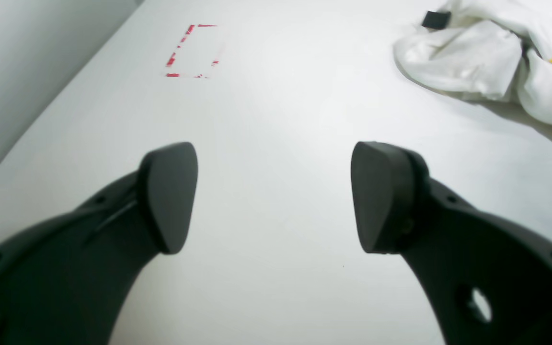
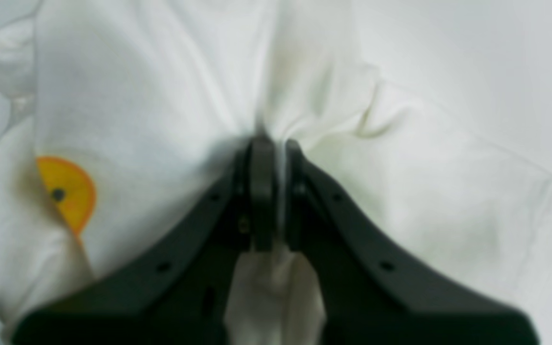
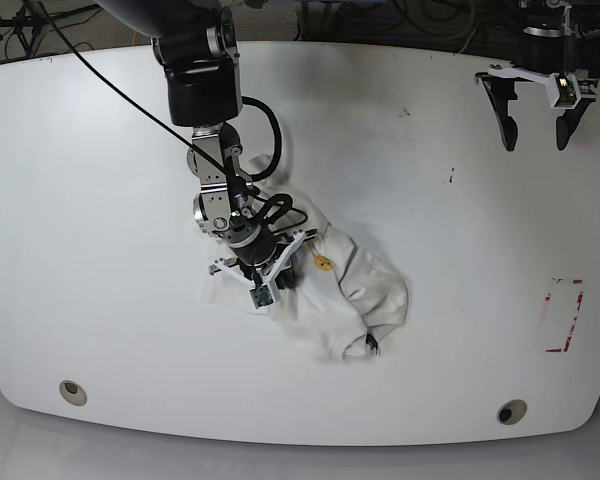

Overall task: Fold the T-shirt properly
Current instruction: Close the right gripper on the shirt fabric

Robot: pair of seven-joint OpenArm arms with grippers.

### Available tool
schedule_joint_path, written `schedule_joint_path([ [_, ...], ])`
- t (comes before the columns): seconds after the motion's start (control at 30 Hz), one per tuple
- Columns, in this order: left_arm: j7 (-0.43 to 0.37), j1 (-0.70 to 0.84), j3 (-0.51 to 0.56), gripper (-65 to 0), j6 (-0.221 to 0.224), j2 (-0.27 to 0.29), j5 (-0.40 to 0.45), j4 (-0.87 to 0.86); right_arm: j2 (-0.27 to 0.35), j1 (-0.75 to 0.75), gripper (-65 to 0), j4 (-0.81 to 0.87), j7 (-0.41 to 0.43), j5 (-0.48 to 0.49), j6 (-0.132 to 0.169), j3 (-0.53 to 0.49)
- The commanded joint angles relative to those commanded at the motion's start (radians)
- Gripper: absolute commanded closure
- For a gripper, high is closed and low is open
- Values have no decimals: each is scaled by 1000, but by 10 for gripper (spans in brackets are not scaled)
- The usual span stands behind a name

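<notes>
Right wrist view: right gripper [image 2: 272, 191] clamped on bunched T-shirt [image 2: 170, 96], likely to spread it. Left gripper [image 3: 535, 125] open, idle by table's [image 3: 100, 200] far corner.

A white table [image 3: 100, 200] bears a red dashed rectangle [image 3: 563, 316] near its edge; two round holes [image 3: 72, 391] sit along the table's front rim.
</notes>
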Motion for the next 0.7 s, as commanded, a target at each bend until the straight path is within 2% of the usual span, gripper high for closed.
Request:
schedule_joint_path([
  [0.17,0,-5,-2,-466,-1,1,5,1,0,19,-1,3,-4,7,14,0],
  [0.37,11,-8,3,-461,-1,4,10,1,6,10,-3,42,-7,17,9,2],
  [0.43,14,-11,5,-457,-2,6,15,1,10,0,-2,70,-12,21,7,2],
  [0.5,24,-12,5,-452,0,4,19,-2,28,-47,-4,181,-25,11,-6,8],
  [0.7,23,-15,8,-457,-1,1,20,-4,39,-76,-6,275,-39,6,-7,6],
])
